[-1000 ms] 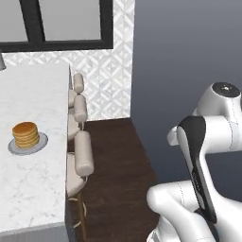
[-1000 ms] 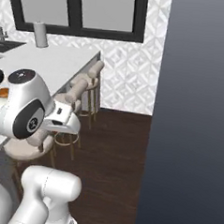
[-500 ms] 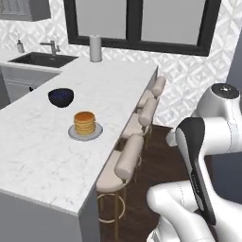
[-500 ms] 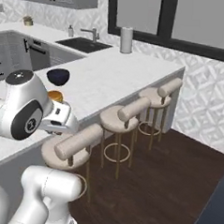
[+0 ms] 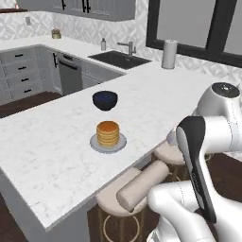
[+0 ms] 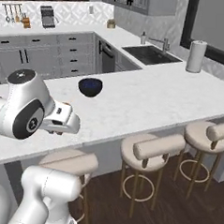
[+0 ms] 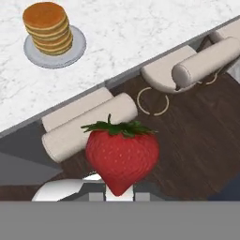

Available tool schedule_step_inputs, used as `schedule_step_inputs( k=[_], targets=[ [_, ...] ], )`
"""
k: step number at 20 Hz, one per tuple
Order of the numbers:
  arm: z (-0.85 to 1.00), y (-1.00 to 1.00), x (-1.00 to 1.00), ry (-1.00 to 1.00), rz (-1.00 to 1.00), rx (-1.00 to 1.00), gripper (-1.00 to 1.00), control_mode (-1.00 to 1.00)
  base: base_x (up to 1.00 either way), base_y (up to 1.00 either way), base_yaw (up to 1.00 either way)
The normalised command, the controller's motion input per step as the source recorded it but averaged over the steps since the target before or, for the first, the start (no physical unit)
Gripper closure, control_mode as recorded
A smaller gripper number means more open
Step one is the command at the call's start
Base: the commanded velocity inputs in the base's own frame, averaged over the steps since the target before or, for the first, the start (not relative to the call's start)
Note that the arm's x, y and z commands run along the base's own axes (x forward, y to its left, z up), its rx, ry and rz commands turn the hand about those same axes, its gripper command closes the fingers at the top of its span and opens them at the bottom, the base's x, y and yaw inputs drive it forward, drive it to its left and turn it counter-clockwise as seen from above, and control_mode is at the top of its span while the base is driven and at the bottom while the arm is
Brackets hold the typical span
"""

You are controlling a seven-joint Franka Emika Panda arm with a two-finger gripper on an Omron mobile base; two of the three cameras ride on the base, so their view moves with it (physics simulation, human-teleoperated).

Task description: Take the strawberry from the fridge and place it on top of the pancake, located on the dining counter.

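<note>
In the hand view, the bright red strawberry (image 7: 122, 157) with its green leafy cap sits right in front of the camera, and my gripper (image 7: 120, 190) is shut on its lower tip. It hangs over the dark floor beside the stools, short of the counter's edge. The pancake (image 7: 48, 28) stack stands on its round grey plate (image 7: 77, 47) at the upper left there. From the left base view the pancake (image 5: 108, 132) and plate (image 5: 94, 144) sit near the front edge of the marble dining counter (image 5: 52, 151), which also shows as the dining counter (image 6: 147, 97). The fridge is out of view.
A dark blue bowl (image 5: 105, 100) (image 6: 90, 86) stands on the counter behind the pancake. Beige stools (image 5: 142, 182) (image 6: 153, 151) (image 7: 89, 124) line the counter's near side. A sink (image 5: 119, 59) and a paper towel roll (image 5: 169, 54) (image 6: 195, 56) are at the far end.
The whole picture has shifted as the base turned and moved, so the dining counter with the pancake now lies broad and close in front. The arm's pose looks much the same.
</note>
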Motion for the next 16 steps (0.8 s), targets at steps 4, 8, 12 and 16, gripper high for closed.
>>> schedule_step_inputs(
  k=[4, 8, 12, 16],
  targets=[
    [0.0, 0.0, 0.0, 0.0, 0.0, 0.0, 1.0, 1.0, 0.48, -0.69, 0.77],
    [0.0, 0.0, 0.0, 0.0, 0.0, 0.0, 1.0, 1.0, 0.25, -0.09, 0.55],
    [0.0, 0.0, 0.0, 0.0, 0.0, 0.0, 1.0, 1.0, 0.2, 0.33, 0.35],
    [0.0, 0.0, 0.0, 0.0, 0.0, 0.0, 1.0, 1.0, 0.44, 0.52, 0.38]
  ],
)
